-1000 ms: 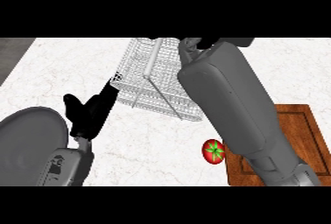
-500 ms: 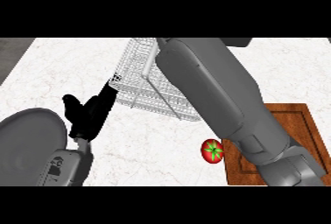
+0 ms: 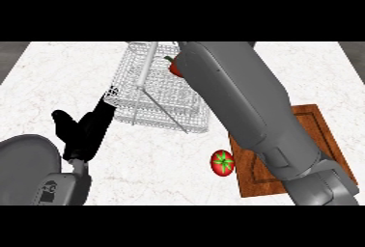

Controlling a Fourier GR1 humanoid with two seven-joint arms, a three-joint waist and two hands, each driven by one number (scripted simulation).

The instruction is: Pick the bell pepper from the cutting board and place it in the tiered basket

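marble counter (image 3: 143, 159), wire basket (image 3: 167, 96), cutting board (image 3: 321, 140), tomato (image 3: 222, 162)

White marbled counter (image 3: 71, 72) fills the view, evenly lit, with a darker grey strip of surface (image 3: 13, 55) showing past its far left corner.

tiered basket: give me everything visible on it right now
The tiered basket is pale wire mesh, see-through, with a straight grey post and a slanted rod crossing it. It stands on the white marbled counter at the upper middle, just up-left of the wooden cutting board. The right forearm crosses its right side and hides that edge. A red bell pepper shows partly at its upper right, beside the forearm. Separate tiers cannot be told apart.
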